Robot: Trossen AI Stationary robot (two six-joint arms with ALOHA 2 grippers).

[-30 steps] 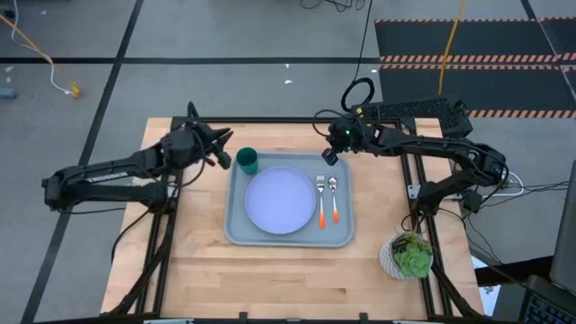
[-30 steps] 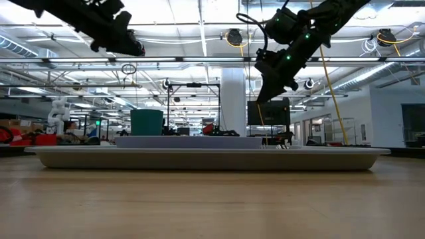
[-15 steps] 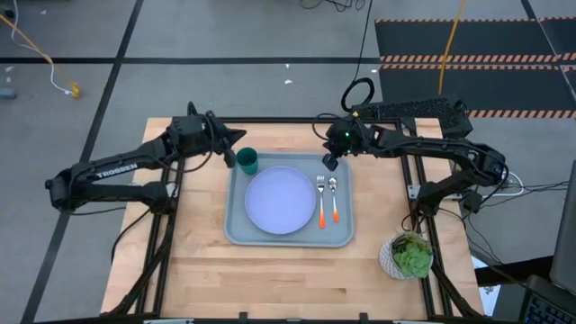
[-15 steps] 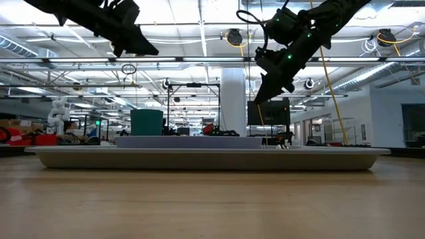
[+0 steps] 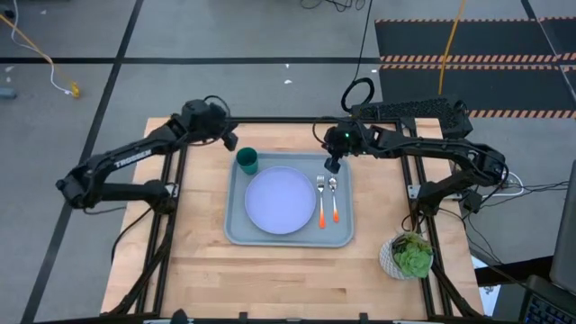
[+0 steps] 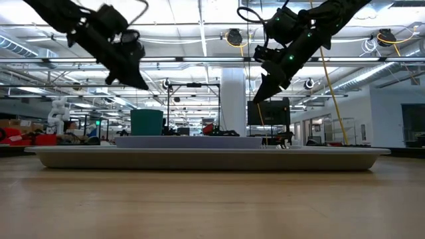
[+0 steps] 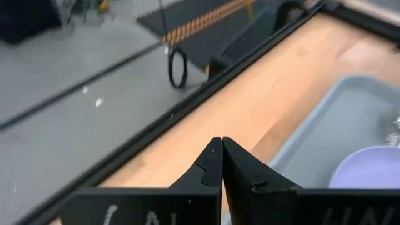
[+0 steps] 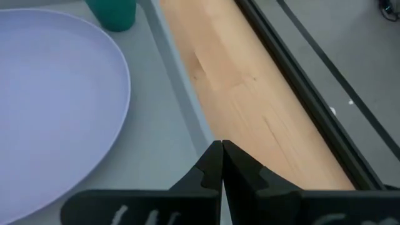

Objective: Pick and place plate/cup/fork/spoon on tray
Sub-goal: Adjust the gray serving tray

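The grey-blue tray (image 5: pixel 270 238) lies mid-table. On it rest the lavender plate (image 5: pixel 281 200), the dark green cup (image 5: pixel 247 161) at its far left corner, and the orange-handled fork (image 5: pixel 320 200) and spoon (image 5: pixel 334 198) side by side at the right. My left gripper (image 5: pixel 231 142) is shut and empty, in the air just beyond the cup; it also shows in the low view (image 6: pixel 139 83). My right gripper (image 5: pixel 332 165) is shut and empty, in the air above the tray's far right part, beyond the fork and spoon; it also shows in the low view (image 6: pixel 260 96).
A white bowl of green leafy stuff (image 5: pixel 409 255) stands at the table's right edge, near the front. Bare wood lies in front of the tray and to its left. A black frame runs along the table's far edge (image 7: pixel 187 103).
My left arm has swung toward the table's far edge; its gripper has turned and, in the low view, sits lower and closer to the cup than before. The things on the tray have stayed where they were.
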